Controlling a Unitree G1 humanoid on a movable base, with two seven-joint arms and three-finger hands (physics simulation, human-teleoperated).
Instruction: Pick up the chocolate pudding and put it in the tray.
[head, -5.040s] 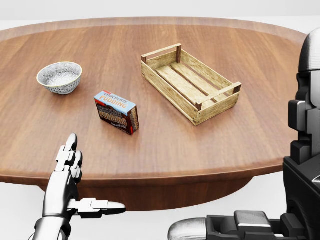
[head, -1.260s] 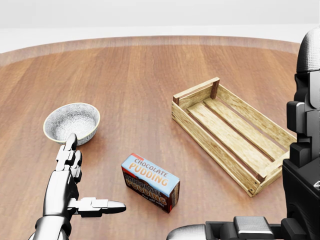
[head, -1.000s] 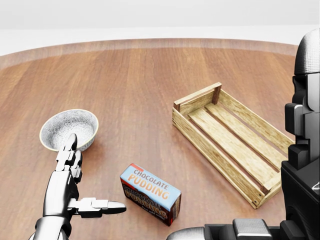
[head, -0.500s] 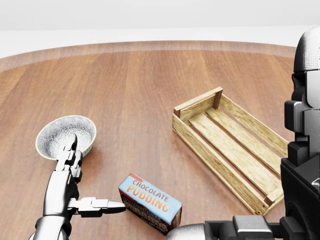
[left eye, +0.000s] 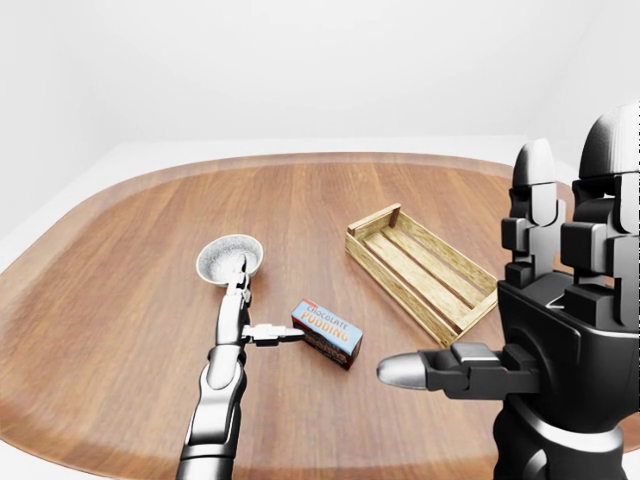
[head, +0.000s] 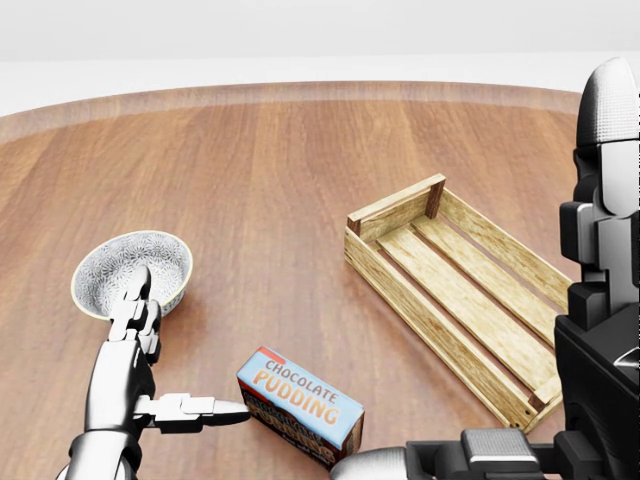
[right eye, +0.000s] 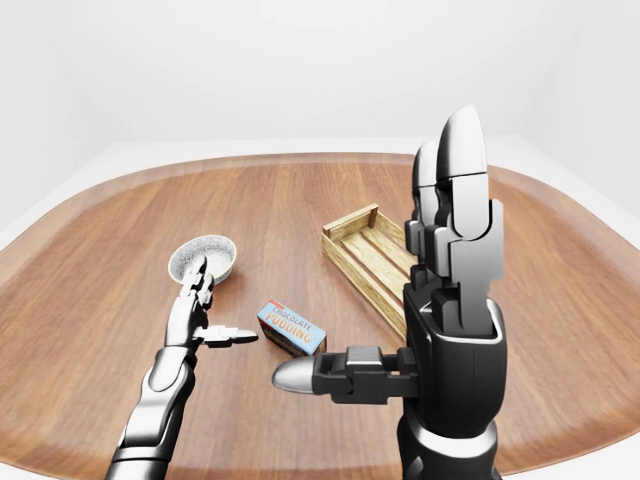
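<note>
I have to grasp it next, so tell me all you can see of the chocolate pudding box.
The chocolate pudding box is a small rectangular carton, light blue on top with orange lettering, dark red-brown on its side. It lies flat and skewed on the wooden table, closed, between the bowl and the wooden tray. The open left hand's thumb tip reaches its left end; contact is unclear.

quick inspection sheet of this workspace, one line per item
surface: round wooden table, bare between the items
job's things: chocolate pudding box lying on the table, outside the tray; the tray is an empty slatted wooden crate
clutter: patterned bowl, empty, at head view left
hands: left hand open, thumb tip by the box's left end, contact unclear; right hand open, raised, holding nothing
cables: nothing seen
surroundings: plain white walls and floor
</note>
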